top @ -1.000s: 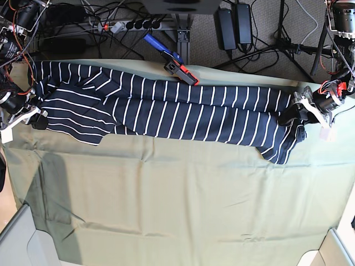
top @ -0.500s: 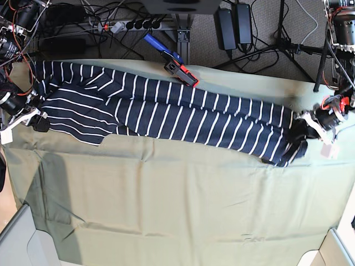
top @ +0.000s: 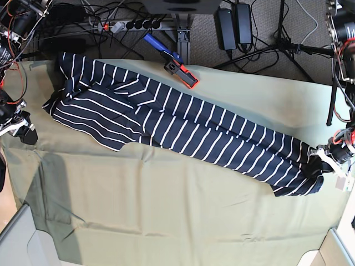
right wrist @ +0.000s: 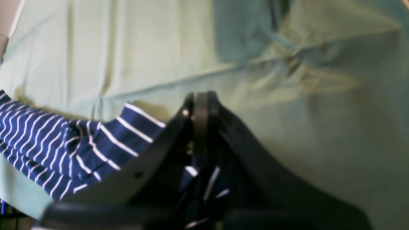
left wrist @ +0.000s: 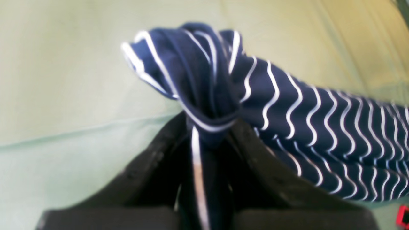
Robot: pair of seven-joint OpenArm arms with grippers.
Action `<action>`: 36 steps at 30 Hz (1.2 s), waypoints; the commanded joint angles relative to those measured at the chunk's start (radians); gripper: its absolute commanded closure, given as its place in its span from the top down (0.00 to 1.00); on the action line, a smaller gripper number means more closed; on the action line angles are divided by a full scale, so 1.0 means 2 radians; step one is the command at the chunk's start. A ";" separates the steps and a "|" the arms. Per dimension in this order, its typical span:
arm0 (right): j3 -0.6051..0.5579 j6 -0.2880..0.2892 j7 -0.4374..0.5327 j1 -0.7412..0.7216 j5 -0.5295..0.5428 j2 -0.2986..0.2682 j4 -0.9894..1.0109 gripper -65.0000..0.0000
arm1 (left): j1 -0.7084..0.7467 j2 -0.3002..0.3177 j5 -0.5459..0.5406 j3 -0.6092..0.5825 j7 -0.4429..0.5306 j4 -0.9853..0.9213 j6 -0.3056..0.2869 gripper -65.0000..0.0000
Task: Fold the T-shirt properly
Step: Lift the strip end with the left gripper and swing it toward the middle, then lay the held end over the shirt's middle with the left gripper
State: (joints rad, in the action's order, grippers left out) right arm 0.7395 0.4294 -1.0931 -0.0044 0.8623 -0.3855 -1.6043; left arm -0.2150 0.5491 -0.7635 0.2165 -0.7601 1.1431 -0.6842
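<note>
Item: dark navy short-sleeved soft fabric T-shirt with thin white stripes point(top: 183, 133). Location: laid in a long, narrow diagonal band across the olive-green cloth sheet point(top: 166, 216) covering the table, running from the far corner on the base view's left toward the near edge on its right.

Left hand point(left wrist: 211, 127): clamped on a bunched end of the shirt; gathered folds stand up between the black fingers point(left wrist: 255, 153).

Right hand point(right wrist: 201, 105): fingertips pressed together; striped fabric shows beyond the fingers, but they hold nothing; the base view shows them clear of that end.

Handling, judged: light, limp, no stiffness; sags and creases wherever unsupported; not fragile; may slide over the sheet and drag it into wrinkles. Best held at corners, hem or shoulder seams, both ends together under mild tension, rather than mid-body, where only one layer may lift.

Other: red-and-blue tool point(top: 177, 65) on the far table edge, just beside the shirt.
</note>
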 commanded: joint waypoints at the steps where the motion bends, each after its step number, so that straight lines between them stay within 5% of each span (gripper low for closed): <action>1: 0.006 0.029 0.010 -0.009 0.009 -0.011 -0.010 0.00 | -0.024 0.011 -0.009 0.004 0.015 -0.008 -0.007 0.00; 6: 0.007 0.029 0.010 -0.008 0.008 -0.011 -0.010 0.00 | -0.030 0.011 -0.036 0.002 -0.042 0.019 -0.007 0.00; 14: 0.006 0.029 0.014 -0.009 0.008 -0.011 -0.010 0.00 | 0.090 -0.025 -0.059 -0.027 -0.052 0.259 -0.007 0.00; 21: 0.006 0.029 0.015 -0.009 0.002 -0.010 -0.010 0.00 | 0.122 -0.079 0.044 -0.156 -0.025 0.401 0.000 0.00; 29: 0.006 0.029 0.015 -0.008 0.002 -0.011 -0.010 0.00 | 0.123 -0.139 0.173 -0.285 0.005 0.367 0.028 0.00; 36: 0.006 0.029 0.009 -0.008 0.002 -0.011 -0.010 0.00 | 0.123 -0.167 0.224 -0.335 0.023 0.308 0.032 0.00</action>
State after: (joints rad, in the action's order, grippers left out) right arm 0.7460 0.4294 -1.0916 -0.0093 0.8486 -0.3851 -1.6054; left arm 0.0444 0.2161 -0.2996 -0.4557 -0.7448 1.7435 -0.6289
